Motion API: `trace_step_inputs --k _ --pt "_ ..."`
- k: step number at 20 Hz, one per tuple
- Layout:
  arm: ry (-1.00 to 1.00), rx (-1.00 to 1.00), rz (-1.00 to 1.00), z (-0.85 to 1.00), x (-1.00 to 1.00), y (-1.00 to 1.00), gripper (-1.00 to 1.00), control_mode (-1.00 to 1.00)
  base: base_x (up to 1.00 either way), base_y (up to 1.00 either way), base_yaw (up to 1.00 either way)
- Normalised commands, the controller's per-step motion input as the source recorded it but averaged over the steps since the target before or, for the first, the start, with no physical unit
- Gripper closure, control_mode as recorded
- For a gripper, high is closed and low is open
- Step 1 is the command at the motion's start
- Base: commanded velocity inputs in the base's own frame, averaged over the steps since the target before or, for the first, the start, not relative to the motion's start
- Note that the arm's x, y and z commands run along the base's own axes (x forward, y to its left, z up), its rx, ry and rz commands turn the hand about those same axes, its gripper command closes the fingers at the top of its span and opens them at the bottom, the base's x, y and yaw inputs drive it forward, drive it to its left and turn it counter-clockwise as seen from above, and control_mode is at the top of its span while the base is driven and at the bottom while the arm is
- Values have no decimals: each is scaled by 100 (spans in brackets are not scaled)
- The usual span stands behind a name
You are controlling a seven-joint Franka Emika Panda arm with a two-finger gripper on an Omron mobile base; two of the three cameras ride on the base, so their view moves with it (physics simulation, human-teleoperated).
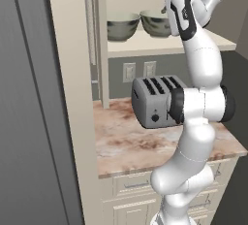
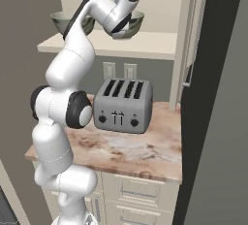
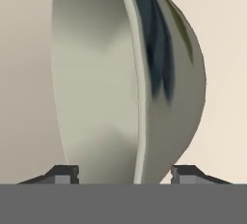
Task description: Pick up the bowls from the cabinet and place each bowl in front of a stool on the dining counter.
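While the hand (image 3: 125,175) reaches into the cabinet (image 1: 145,47), its fingers (image 3: 60,174) straddle the rim of the right bowl (image 3: 130,83), one inside, one outside, gap wide, not yet pinching. Rim runs straight ahead. Second bowl (image 1: 122,25) sits left on the shelf.

Grey 4-slot toaster (image 2: 123,105) on marbled worktop (image 2: 145,149), 2 wall outlets (image 2: 119,70) behind, cream drawers (image 1: 131,186) below, possibly handled
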Motion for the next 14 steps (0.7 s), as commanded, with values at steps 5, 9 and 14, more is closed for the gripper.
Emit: trace_step_inputs --k 5,9,14 --pt "0 0 0 0 0 0 100 -100 0 0 0" --pt "0 0 0 0 0 0 100 -100 0 0 0" --pt "-1 0 0 0 -3 0 100 -100 0 0 0"
